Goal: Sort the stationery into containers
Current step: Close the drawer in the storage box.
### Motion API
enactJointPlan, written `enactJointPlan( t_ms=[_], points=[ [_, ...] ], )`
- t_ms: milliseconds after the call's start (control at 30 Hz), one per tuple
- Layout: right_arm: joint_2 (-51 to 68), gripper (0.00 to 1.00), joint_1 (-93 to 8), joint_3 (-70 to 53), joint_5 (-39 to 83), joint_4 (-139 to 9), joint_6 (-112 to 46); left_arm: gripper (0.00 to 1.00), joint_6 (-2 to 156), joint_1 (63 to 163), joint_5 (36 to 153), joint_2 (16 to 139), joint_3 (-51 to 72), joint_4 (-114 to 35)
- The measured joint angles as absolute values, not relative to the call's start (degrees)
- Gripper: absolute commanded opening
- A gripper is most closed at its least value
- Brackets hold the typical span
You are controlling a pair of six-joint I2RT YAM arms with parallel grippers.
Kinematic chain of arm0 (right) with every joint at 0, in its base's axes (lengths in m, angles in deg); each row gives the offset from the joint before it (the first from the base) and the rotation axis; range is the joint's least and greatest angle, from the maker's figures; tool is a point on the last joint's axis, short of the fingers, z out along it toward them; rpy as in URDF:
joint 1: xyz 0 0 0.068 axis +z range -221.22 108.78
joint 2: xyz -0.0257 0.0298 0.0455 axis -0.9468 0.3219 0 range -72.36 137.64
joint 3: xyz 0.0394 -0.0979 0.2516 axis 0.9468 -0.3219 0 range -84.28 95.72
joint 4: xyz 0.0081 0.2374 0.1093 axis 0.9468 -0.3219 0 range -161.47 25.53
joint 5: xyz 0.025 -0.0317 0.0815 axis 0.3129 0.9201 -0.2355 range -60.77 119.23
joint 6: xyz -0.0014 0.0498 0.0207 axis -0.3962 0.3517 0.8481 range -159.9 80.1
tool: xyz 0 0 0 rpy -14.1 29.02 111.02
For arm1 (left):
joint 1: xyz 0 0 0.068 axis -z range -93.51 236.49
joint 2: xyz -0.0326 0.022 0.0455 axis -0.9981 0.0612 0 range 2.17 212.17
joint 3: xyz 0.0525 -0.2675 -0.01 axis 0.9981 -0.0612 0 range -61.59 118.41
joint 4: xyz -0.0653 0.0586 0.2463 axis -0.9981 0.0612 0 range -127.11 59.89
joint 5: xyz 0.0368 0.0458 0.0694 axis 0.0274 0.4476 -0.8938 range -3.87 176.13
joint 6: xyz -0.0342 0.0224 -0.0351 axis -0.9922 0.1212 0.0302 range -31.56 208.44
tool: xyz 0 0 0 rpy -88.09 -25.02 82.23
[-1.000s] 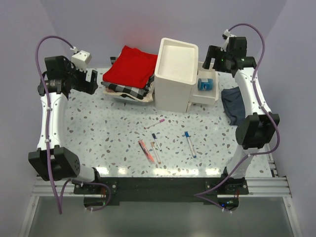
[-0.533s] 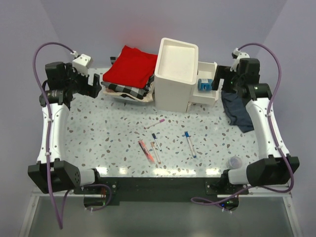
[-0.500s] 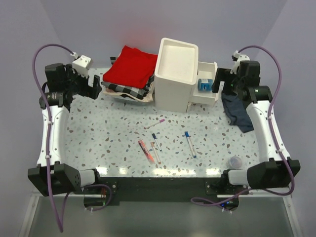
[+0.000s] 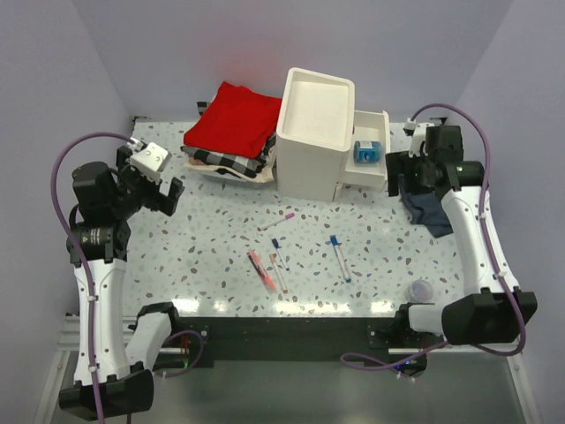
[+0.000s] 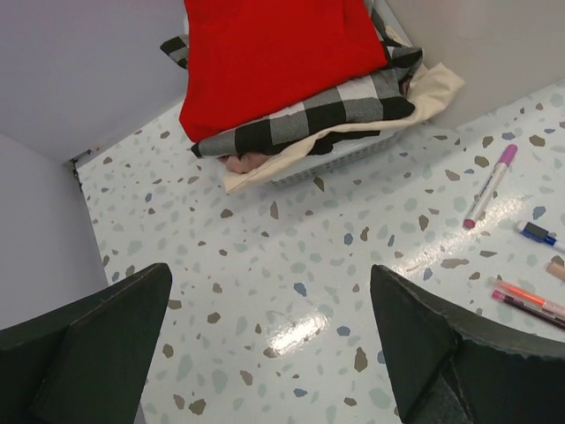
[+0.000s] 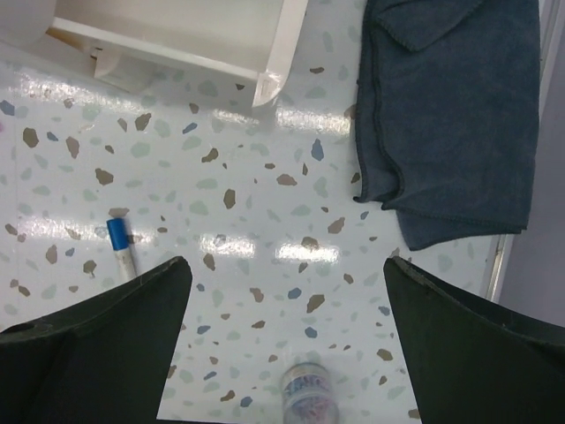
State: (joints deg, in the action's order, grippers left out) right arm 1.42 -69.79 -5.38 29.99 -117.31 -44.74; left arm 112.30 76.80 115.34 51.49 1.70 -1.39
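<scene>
Stationery lies mid-table: a pink-capped pen (image 4: 276, 220), a short blue-capped piece (image 4: 276, 243), a blue-capped pen (image 4: 339, 256), an orange-red marker (image 4: 261, 270) and a thin pen (image 4: 278, 271) beside it. The white drawer unit (image 4: 313, 132) stands at the back, one drawer (image 4: 375, 172) pulled out to the right with a blue tape roll (image 4: 366, 152) inside. My left gripper (image 4: 169, 193) hangs open over bare table at the left. My right gripper (image 4: 395, 172) is open beside the drawer. The left wrist view shows the pink-capped pen (image 5: 490, 185) and marker (image 5: 530, 296); the right wrist view shows the blue-capped pen (image 6: 119, 243).
A stack of red and checked cloths (image 4: 231, 132) lies left of the drawer unit. A dark blue-grey cloth (image 4: 425, 205) lies at the right, under my right arm. A translucent cup (image 4: 421, 290) stands near the right front, also low in the right wrist view as the cup (image 6: 307, 397).
My left arm has drawn back and risen slightly toward the table's left side. My right gripper swung forward from the drawer unit's back right corner to beside the open drawer. Both stay open.
</scene>
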Motion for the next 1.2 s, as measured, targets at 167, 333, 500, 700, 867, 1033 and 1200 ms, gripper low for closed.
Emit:
enactJointPlan(
  t_ms=[167, 333, 500, 700, 867, 1033, 1200],
  points=[
    [7.16, 0.94, -69.85, 0.23, 28.35, -118.88, -48.89, 1.0, 112.49, 76.82, 115.23, 52.87, -0.09, -1.15],
    [10.33, 0.86, -69.85, 2.18, 27.25, -118.25, -49.53, 0.98, 111.68, 76.82, 115.85, 54.48, 0.28, -0.89],
    [17.17, 0.34, -69.9, 6.11, 35.45, -112.76, -44.72, 0.4, 109.37, 76.84, 117.95, 62.02, 8.36, -0.45],
    [27.77, 0.0, -73.74, 13.61, 42.82, -107.21, -32.57, 0.0, 107.18, 76.97, 123.13, 76.03, 22.35, -5.41],
    [32.04, 0.0, -77.31, 14.79, 42.05, -104.59, -27.17, 0.0, 106.04, 79.58, 126.05, 90.29, 36.54, -6.63],
    [31.45, 0.0, -77.9, 8.89, 39.27, -97.26, -26.64, 0.0, 105.98, 85.61, 124.52, 104.36, 51.47, -5.15],
    [30.86, 0.0, -78.4, 0.49, 36.15, -91.6, -25.81, 0.0, 106.63, 91.01, 121.97, 113.54, 61.0, -3.01]
  ],
)
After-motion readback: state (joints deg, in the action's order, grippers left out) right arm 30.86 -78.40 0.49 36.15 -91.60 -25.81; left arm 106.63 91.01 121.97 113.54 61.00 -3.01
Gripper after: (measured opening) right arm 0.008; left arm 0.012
